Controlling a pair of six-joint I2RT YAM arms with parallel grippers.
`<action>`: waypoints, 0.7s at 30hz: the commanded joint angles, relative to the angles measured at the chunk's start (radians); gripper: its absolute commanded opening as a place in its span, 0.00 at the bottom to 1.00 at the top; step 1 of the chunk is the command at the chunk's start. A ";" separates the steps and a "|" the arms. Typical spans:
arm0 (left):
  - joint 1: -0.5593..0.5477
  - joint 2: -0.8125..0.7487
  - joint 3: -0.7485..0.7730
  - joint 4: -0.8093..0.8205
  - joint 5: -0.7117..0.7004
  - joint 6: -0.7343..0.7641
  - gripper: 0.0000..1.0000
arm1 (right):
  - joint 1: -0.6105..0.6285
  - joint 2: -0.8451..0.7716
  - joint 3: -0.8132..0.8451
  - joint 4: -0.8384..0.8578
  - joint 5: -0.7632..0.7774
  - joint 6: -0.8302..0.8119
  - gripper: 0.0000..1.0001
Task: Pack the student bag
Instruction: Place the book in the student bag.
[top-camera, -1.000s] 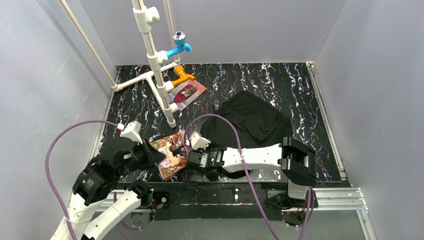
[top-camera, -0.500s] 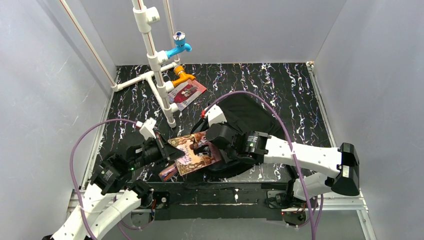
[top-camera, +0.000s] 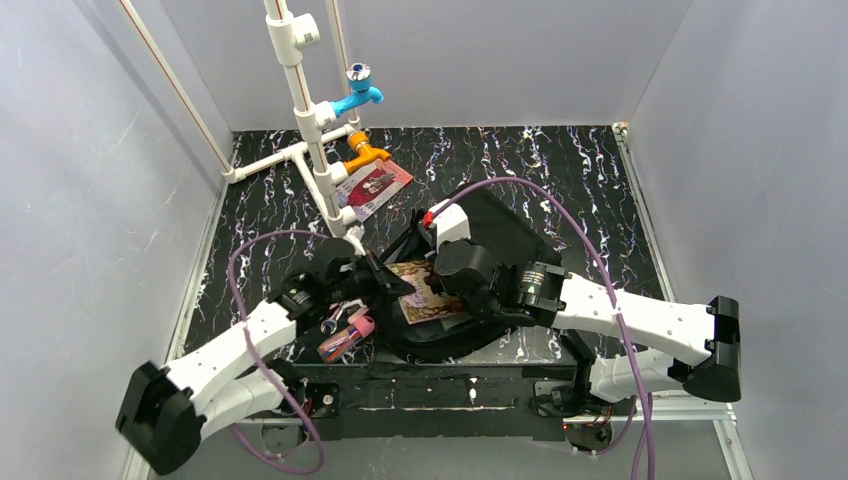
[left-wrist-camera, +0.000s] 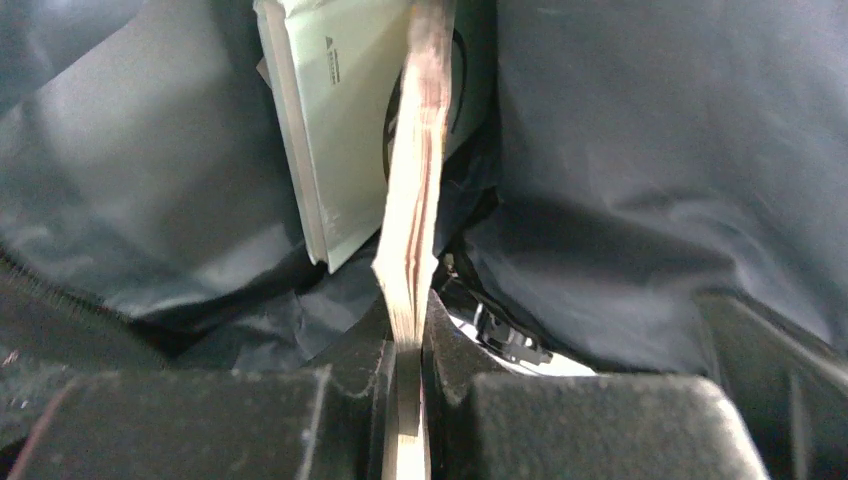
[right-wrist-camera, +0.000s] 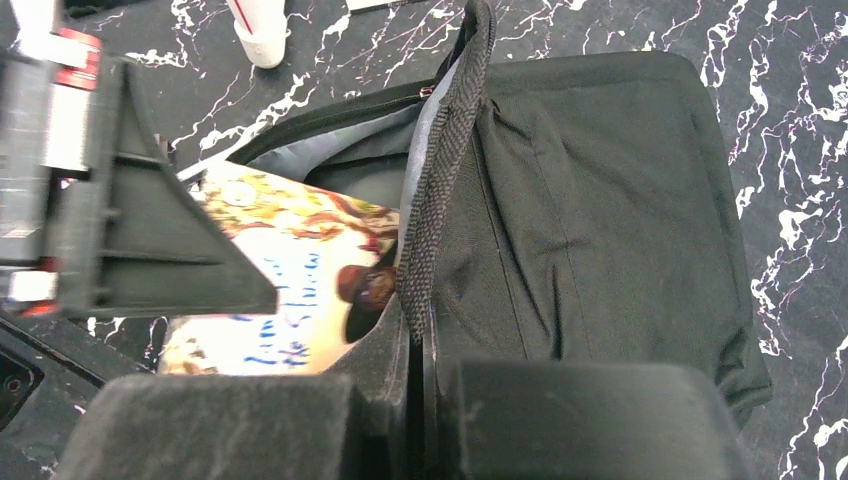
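The black student bag (top-camera: 520, 235) lies mid-table with its mouth held open toward the left. My right gripper (top-camera: 445, 285) is shut on the bag's woven strap (right-wrist-camera: 445, 170) at the opening's edge and lifts it. My left gripper (top-camera: 395, 285) is shut on a colourful paperback book (top-camera: 425, 295) and holds it edge-on, partly inside the bag's opening. In the left wrist view the book's page edges (left-wrist-camera: 415, 200) run up from my jaws into the grey lining (left-wrist-camera: 650, 150), beside a pale green book (left-wrist-camera: 335, 140) inside. The book's cover (right-wrist-camera: 290, 280) shows in the right wrist view.
A white pipe frame (top-camera: 310, 150) with a blue tap (top-camera: 357, 90) and an orange tap (top-camera: 362, 152) stands at the back left. A red magazine (top-camera: 372, 185) lies by its foot. Pens and a pink item (top-camera: 345, 335) lie near the front edge.
My left gripper has carried the book rightward and further into the bag's mouth. My right gripper has moved slightly back and right, still holding the strap up.
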 joint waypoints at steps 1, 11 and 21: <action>-0.085 0.145 0.094 0.158 -0.141 0.002 0.00 | -0.007 -0.043 -0.002 0.131 -0.009 0.003 0.01; -0.179 0.618 0.252 0.371 -0.123 -0.101 0.00 | -0.034 -0.069 -0.046 0.125 -0.001 0.000 0.01; -0.178 0.431 0.090 0.358 -0.150 -0.001 0.56 | -0.056 -0.088 -0.113 0.085 -0.026 0.065 0.01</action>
